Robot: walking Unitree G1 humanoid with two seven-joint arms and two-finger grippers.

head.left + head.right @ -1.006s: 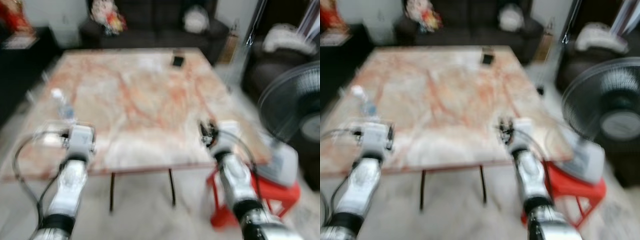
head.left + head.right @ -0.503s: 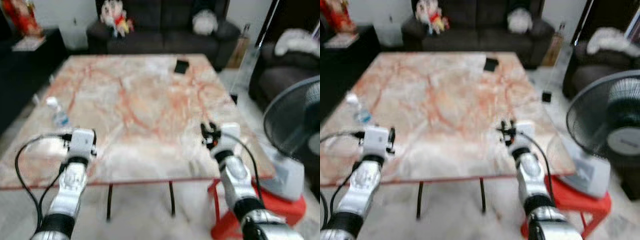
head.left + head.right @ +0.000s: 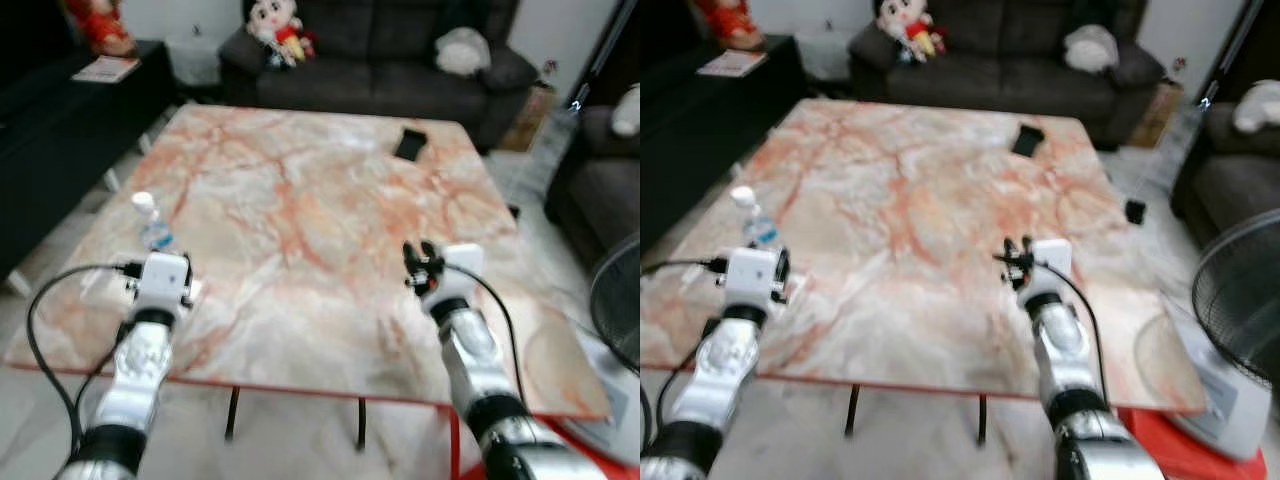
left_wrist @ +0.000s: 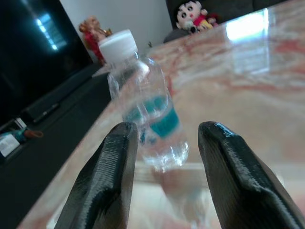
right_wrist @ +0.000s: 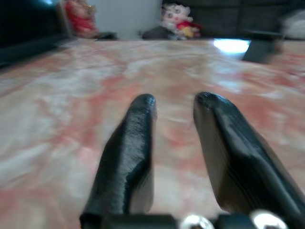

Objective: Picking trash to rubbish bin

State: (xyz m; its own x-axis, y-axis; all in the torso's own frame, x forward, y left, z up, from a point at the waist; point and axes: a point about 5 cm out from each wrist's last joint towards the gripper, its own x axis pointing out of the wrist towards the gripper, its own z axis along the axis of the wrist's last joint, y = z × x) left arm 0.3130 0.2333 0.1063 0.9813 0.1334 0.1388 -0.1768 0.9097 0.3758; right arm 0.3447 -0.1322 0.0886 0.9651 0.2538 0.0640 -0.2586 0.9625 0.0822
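Note:
A clear plastic water bottle [image 3: 150, 224] with a white cap and a blue label stands upright near the left edge of the pink-veined marble table [image 3: 300, 200]. My left gripper [image 4: 164, 129] is open just short of the bottle [image 4: 143, 114], which sits ahead of the gap, closer to one finger and not touching either. My right gripper [image 3: 418, 264] hovers low over the table's right part. Its fingers [image 5: 138, 124] stand open with only bare marble between them.
A flat black object [image 3: 411, 144] lies at the table's far right. Behind the table stands a dark sofa [image 3: 380, 55] with a doll [image 3: 275, 22]. A black cabinet [image 3: 70, 95] runs along the left. A standing fan [image 3: 1240, 310] and a red stool [image 3: 1195, 455] stand on the right.
The camera has shifted, so the table sits more central and the fan has slid toward the right edge. The picture is sharper. Both arms have moved along with the camera.

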